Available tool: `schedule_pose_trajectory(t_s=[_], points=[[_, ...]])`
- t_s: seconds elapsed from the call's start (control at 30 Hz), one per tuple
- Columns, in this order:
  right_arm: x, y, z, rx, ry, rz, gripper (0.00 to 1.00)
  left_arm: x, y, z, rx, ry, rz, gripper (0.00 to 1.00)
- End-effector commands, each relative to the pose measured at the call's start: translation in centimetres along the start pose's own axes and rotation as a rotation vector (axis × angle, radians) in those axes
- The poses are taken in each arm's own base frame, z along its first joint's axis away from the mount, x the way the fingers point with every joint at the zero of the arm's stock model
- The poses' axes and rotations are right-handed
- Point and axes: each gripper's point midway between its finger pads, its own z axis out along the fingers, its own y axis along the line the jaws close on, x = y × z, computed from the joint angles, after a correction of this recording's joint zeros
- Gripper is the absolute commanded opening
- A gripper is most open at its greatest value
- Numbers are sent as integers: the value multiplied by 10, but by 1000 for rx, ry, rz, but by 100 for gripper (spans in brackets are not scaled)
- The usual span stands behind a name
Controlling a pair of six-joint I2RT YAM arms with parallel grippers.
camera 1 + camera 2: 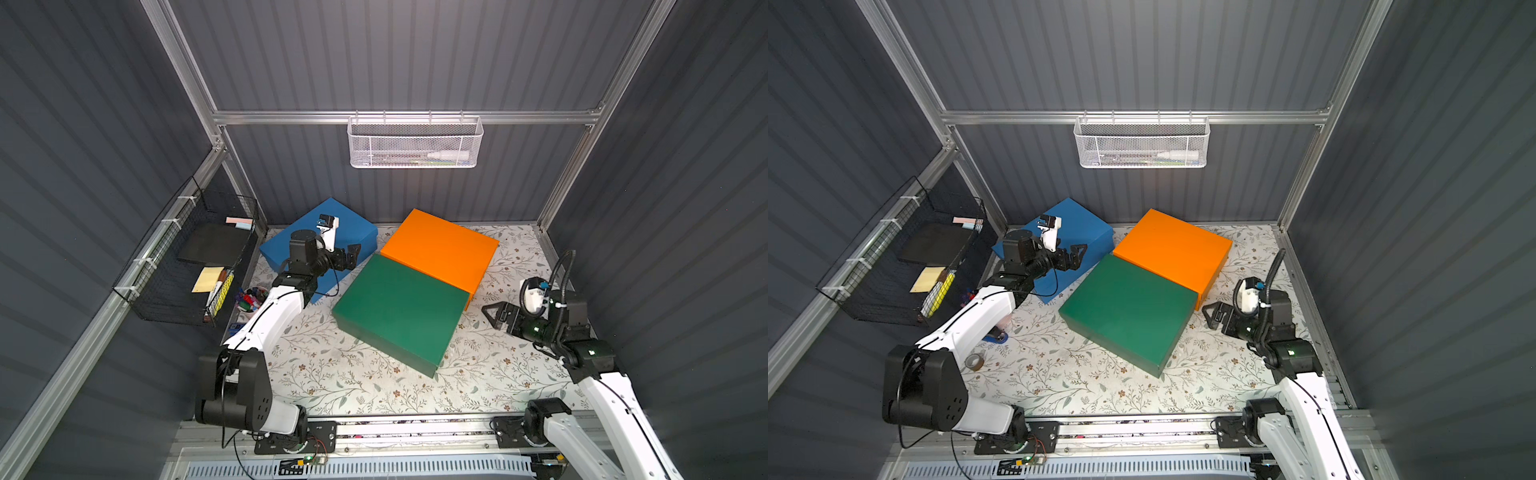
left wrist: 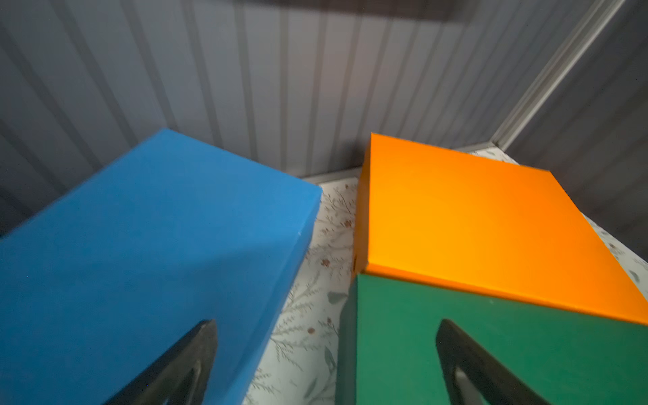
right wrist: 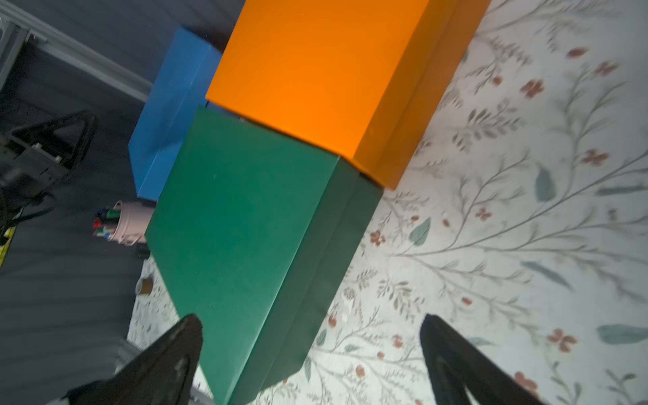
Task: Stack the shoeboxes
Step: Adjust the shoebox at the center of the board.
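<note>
In both top views, three shoeboxes lie flat on the flowered bench (image 1: 332, 386), each one on the bench itself and none on top of another. The blue box (image 1: 355, 227) is at the back on the left side, turned at an angle. The orange box (image 1: 440, 245) is at the back, more to the right. The green box (image 1: 399, 307) is in front of the orange one, and their long sides touch. A narrow strip of bench separates the blue box from the other two. The left claw (image 1: 353, 255) hangs over the edge of the blue box that faces the green one, and it is spread open and empty. The right claw (image 1: 490, 316) is well above the bench just beside the right end of the green box, also open and holding nothing. A white basket (image 1: 411, 143) hangs on the back wall, and a cup of pens (image 1: 249, 297) stands at the left edge.

In the left wrist view, the two black fingers (image 2: 189, 364) stand wide apart, one over the blue lid and one over the green lid, with bare bench between them. The orange box is behind the green one.

In the right wrist view, the fingers (image 3: 456, 357) are again wide apart. One is near the green lid, the other is above the bench. They do not touch the box.
</note>
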Motion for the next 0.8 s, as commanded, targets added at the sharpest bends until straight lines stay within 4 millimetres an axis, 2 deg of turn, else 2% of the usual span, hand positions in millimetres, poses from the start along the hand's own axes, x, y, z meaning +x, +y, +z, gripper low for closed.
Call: schedule_pose_trajectory(t_s=[0.0, 0.13, 0.3, 0.53, 0.7, 0.77], points=[[30, 8, 7, -60, 125, 89, 99, 16, -13, 6, 89, 108, -57, 100], [33, 16, 21, -102, 146, 79, 99, 38, -20, 13, 146, 189, -101, 100], [42, 23, 41, -123, 244, 49, 99, 61, -14, 23, 130, 262, -141, 100], [41, 30, 56, -145, 290, 11, 99, 88, -19, 22, 156, 327, -200, 100], [40, 28, 63, -140, 300, 10, 99, 105, -38, 14, 237, 382, -259, 100], [34, 31, 67, -155, 278, 3, 99, 112, -45, 12, 247, 404, -268, 100]])
